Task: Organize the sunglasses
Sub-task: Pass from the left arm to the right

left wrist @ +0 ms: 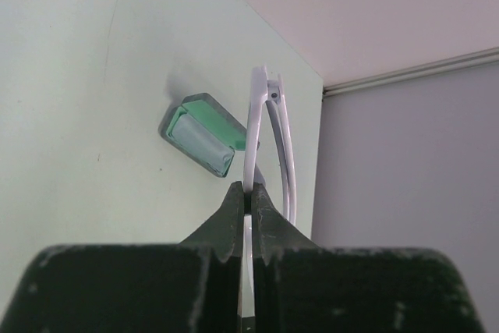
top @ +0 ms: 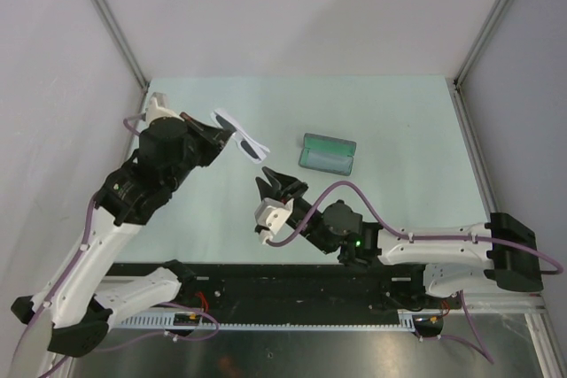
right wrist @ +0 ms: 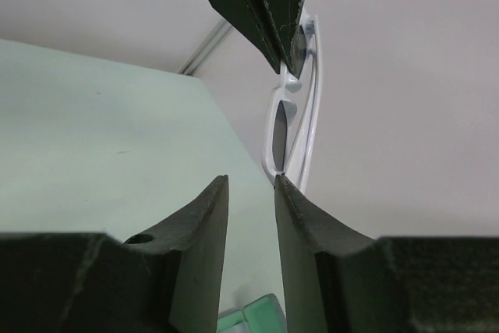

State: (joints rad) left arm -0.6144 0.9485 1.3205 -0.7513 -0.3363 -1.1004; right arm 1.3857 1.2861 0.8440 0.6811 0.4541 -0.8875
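Observation:
The white sunglasses point(top: 245, 142) with dark lenses hang in the air above the table's left middle, folded. My left gripper point(top: 215, 133) is shut on their frame; in the left wrist view the jaws point(left wrist: 249, 199) pinch a thin white edge of the sunglasses point(left wrist: 257, 126). My right gripper point(top: 282, 185) stands just right of and below them, open with nothing between its fingers. In the right wrist view its fingers point(right wrist: 250, 183) point up at the sunglasses point(right wrist: 274, 134), whose lower end sits just beyond the right fingertip; the left gripper point(right wrist: 284, 60) holds them from above.
An open greenish case point(top: 329, 153) lies on the pale table point(top: 399, 112), right of the sunglasses; it also shows in the left wrist view as the case point(left wrist: 201, 134) and in the right wrist view as the case point(right wrist: 253, 319). Grey walls enclose the table.

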